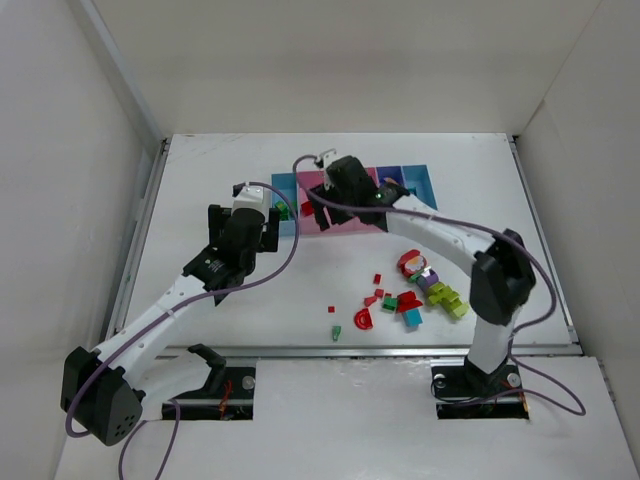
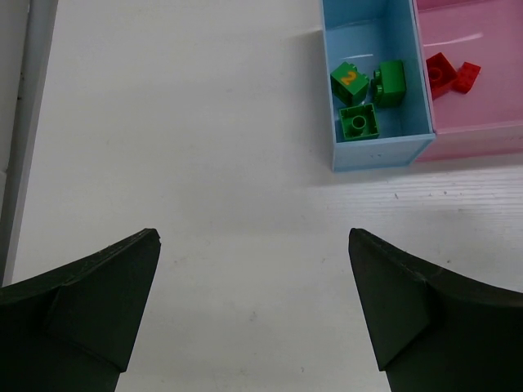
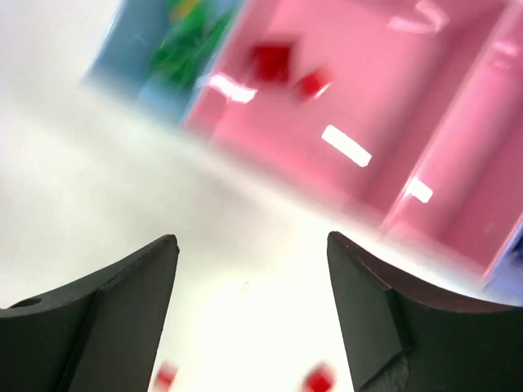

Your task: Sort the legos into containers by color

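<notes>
While both arms reach out over the counter [image 1: 200, 170], the left pincer [image 2: 253, 237] stands wide, its two dark fingers [image 2: 98, 302] well apart with only bare white counter between them. At one o'clock from it in the left wrist view lies the light blue bin [image 2: 380, 153], the nine o'clock end of the row of containers [image 1: 420, 186]. Three green legos [image 2: 359, 121] rest inside it, one bearing a yellow numeral 2. Touching that bin at three o'clock is the wide pink bin [image 2: 482, 137], which holds two red pieces [image 2: 441, 72] close together.

The right pincer [image 3: 252, 238] is likewise spread and grips nothing. Its view is blurred, yet the pink bin shows at twelve to one o'clock and the blue bin with green contents at eleven o'clock. Two red blurs [image 3: 319, 380] lie on the counter at six o'clock.

In the top view, the unsorted legos [image 1: 412, 295] lie loose at five o'clock from the containers: red, lime-yellow, purple and teal pieces clustered together. A small green piece [image 1: 336, 332] sits apart at the cluster's eight o'clock.
</notes>
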### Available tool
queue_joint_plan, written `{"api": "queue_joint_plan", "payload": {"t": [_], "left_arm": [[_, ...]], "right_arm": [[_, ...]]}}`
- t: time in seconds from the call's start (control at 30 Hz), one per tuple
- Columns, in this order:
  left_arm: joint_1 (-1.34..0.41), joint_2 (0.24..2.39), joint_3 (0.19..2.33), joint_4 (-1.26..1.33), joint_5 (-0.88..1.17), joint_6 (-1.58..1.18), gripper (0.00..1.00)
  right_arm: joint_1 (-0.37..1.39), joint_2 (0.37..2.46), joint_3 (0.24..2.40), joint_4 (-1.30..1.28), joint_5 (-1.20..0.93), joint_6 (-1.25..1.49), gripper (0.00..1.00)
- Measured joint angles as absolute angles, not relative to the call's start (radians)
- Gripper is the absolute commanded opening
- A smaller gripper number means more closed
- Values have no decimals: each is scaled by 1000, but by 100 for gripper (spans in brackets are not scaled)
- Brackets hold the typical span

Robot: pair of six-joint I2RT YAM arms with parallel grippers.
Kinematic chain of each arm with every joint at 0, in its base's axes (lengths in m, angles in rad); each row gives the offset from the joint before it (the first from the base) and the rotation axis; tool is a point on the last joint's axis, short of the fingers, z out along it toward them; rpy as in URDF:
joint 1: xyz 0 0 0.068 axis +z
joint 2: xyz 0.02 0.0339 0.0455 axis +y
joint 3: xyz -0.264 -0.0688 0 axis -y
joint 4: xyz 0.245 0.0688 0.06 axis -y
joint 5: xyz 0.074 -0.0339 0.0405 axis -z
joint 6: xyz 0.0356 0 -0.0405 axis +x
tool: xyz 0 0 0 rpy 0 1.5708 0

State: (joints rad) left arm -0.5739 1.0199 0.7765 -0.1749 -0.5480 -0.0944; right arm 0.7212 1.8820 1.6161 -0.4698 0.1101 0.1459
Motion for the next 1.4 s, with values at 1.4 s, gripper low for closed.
{"api": "queue_joint_plan", "payload": {"t": [1.4], "left_arm": [[-627,973,698,-55,-562,-59,100]], "right_arm": [[1069,1795,1145,-554,186,775,45]]}}
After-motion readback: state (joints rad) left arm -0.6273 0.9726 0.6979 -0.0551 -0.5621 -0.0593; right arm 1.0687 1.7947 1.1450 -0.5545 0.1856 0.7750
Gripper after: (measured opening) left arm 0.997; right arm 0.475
